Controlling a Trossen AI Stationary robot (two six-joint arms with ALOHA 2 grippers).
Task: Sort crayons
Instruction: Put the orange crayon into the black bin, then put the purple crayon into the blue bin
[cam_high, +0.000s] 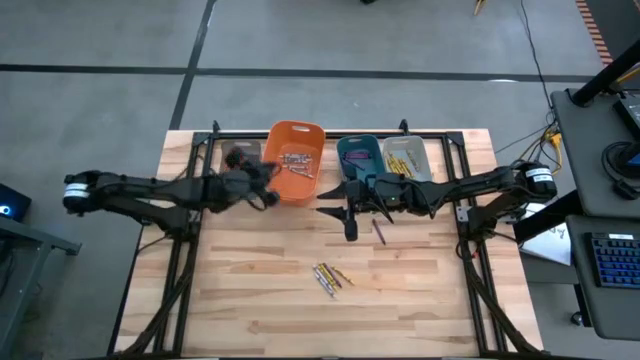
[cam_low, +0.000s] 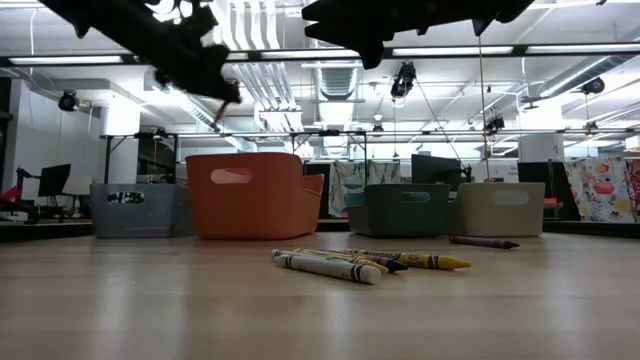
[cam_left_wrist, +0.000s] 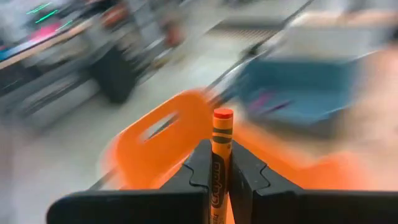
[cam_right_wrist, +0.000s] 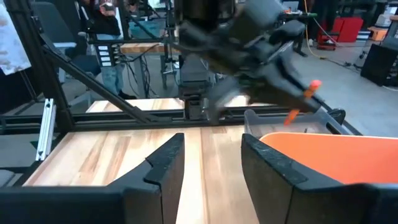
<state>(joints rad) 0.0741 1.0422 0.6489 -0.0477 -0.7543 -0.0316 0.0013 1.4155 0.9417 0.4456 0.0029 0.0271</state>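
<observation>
1. The left tool (cam_left_wrist: 221, 186) is clamped on an orange crayon (cam_left_wrist: 221, 134), which stands up between its two fingers (tip clear above them). In the high view this tool (cam_high: 268, 186) hangs at the left rim of the orange bin (cam_high: 300, 130), near the counter's far edge.
2. The right tool (cam_right_wrist: 211, 165) has its fingers standing apart with nothing between them. From above it (cam_high: 330, 205) sits over the counter (cam_high: 240, 300) just in front of the teal bin (cam_high: 357, 147), raised off the wood.
3. Four bins line the far edge: a grey bin (cam_low: 135, 208) nearest the far left corner, then the orange one, the teal one and a beige bin (cam_high: 408, 152). The orange bin already holds several crayons (cam_high: 297, 162), and the beige one holds yellow crayons (cam_high: 404, 163).
4. A purple crayon (cam_high: 380, 233) lies alone on the wood, just in front of the right tool.
5. A small cluster of crayons (cam_high: 331, 277) (white, yellow and a darker one, seen from the low view) lies touching side by side near the middle of the counter, closer to the near edge.
</observation>
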